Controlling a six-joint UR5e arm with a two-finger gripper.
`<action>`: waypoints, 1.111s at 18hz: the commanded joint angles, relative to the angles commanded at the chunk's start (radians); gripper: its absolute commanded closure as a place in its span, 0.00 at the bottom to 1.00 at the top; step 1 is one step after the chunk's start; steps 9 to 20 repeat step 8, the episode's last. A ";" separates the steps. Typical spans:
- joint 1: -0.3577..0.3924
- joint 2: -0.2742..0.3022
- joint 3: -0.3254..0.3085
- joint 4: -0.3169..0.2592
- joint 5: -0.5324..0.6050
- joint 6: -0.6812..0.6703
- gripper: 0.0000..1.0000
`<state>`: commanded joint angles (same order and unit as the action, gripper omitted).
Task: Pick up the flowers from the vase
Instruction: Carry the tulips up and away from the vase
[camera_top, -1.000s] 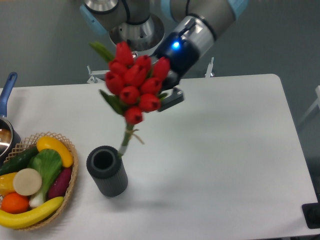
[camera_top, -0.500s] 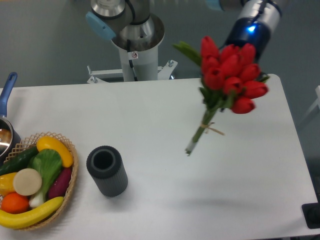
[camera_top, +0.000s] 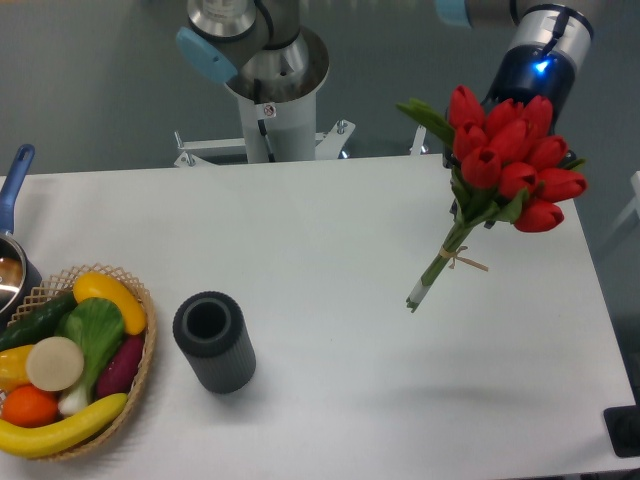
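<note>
The flowers (camera_top: 510, 160), a bunch of red tulip buds with green leaves and a string-tied stem, hang in the air over the right side of the table, stems pointing down-left. My gripper (camera_top: 470, 190) sits behind the blooms, mostly hidden by them, and holds the bunch up. Its wrist with a blue light (camera_top: 540, 65) shows above the blooms. The vase (camera_top: 213, 341), a dark grey ribbed cylinder, stands empty at the front left of the table, far from the flowers.
A wicker basket (camera_top: 140, 375) of toy fruit and vegetables sits at the left edge beside the vase. A pot with a blue handle (camera_top: 14, 180) is at the far left. The robot base (camera_top: 275, 90) stands behind the table.
The flowers, just clear of the vase a second ago, were carried to the right across the table. The vase stayed in place, empty.
</note>
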<state>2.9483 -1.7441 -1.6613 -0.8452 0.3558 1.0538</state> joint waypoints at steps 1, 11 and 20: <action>0.000 0.000 -0.002 -0.002 0.003 0.000 0.58; 0.000 0.006 -0.017 0.002 0.003 0.003 0.58; 0.000 0.006 -0.017 0.002 0.003 0.003 0.58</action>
